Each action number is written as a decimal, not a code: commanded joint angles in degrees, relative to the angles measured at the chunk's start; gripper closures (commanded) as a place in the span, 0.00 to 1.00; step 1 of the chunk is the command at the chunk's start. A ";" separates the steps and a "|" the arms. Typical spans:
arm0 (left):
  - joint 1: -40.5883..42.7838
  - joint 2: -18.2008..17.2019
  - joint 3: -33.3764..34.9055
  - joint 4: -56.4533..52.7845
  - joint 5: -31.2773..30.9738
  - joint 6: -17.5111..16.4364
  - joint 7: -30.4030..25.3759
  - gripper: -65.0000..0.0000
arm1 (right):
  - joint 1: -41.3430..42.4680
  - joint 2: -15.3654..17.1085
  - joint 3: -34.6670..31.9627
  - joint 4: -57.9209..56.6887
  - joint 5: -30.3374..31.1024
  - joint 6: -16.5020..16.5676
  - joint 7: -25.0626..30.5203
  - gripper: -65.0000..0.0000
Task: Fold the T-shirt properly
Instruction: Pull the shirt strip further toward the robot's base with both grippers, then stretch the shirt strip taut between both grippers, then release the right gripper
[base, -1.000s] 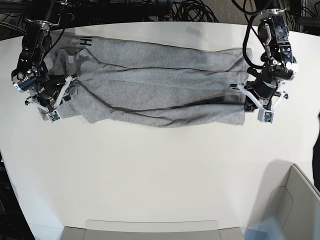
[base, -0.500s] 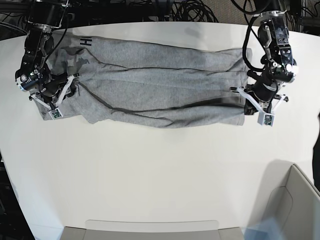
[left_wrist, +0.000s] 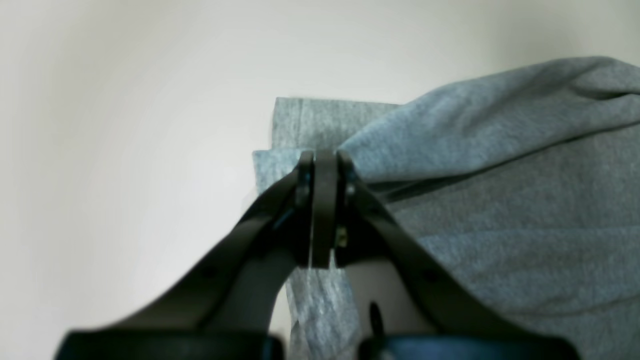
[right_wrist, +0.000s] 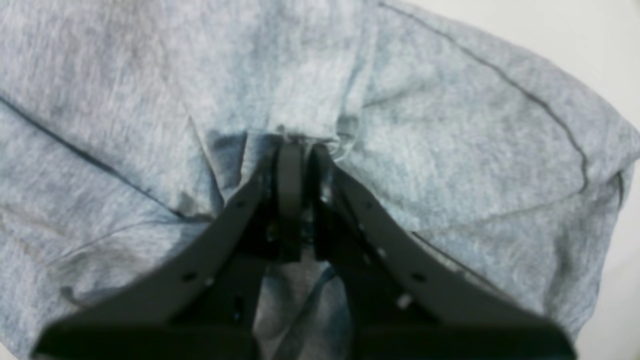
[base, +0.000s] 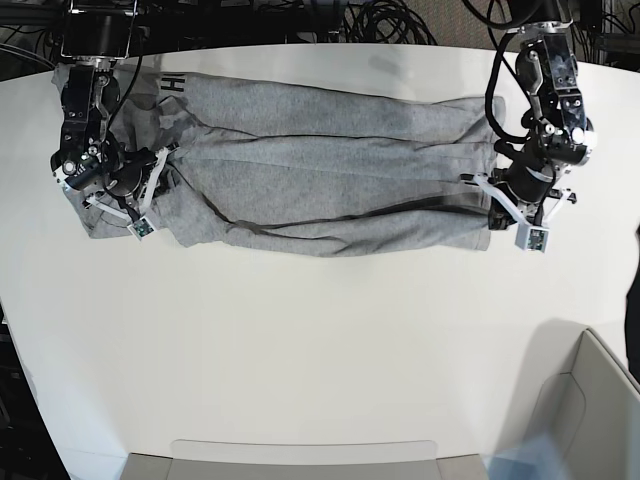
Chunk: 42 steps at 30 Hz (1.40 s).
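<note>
The heather-grey T-shirt (base: 320, 170) lies folded into a long band across the far half of the white table (base: 300, 340), with black lettering (base: 176, 85) showing at its far left corner. My left gripper (base: 492, 200) is at the band's right end. In the left wrist view the left gripper (left_wrist: 325, 157) is shut on the edge of the T-shirt (left_wrist: 500, 175). My right gripper (base: 163, 175) is at the left end. In the right wrist view the right gripper (right_wrist: 295, 145) is shut, and the cloth of the T-shirt (right_wrist: 450, 150) puckers at its tips.
A grey bin (base: 590, 400) stands at the near right corner. A flat grey tray (base: 300, 455) lies along the near edge. Dark cables (base: 390, 20) hang behind the table's far edge.
My right gripper has moved inward over the shirt's left end and shut on the cloth. The left arm has hardly moved.
</note>
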 joint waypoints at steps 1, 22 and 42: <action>-0.66 -0.63 -0.19 0.86 -0.29 0.07 -1.13 1.00 | 0.60 0.61 -0.09 0.76 0.63 -0.02 0.15 1.00; -0.22 -0.54 -0.54 2.27 -0.29 0.07 -1.04 1.00 | -9.69 1.49 16.26 29.69 6.78 6.61 -11.98 1.00; 13.93 -0.63 -0.89 8.51 -0.29 0.15 -1.04 1.00 | -22.70 3.33 26.10 29.95 12.58 6.61 -15.50 1.00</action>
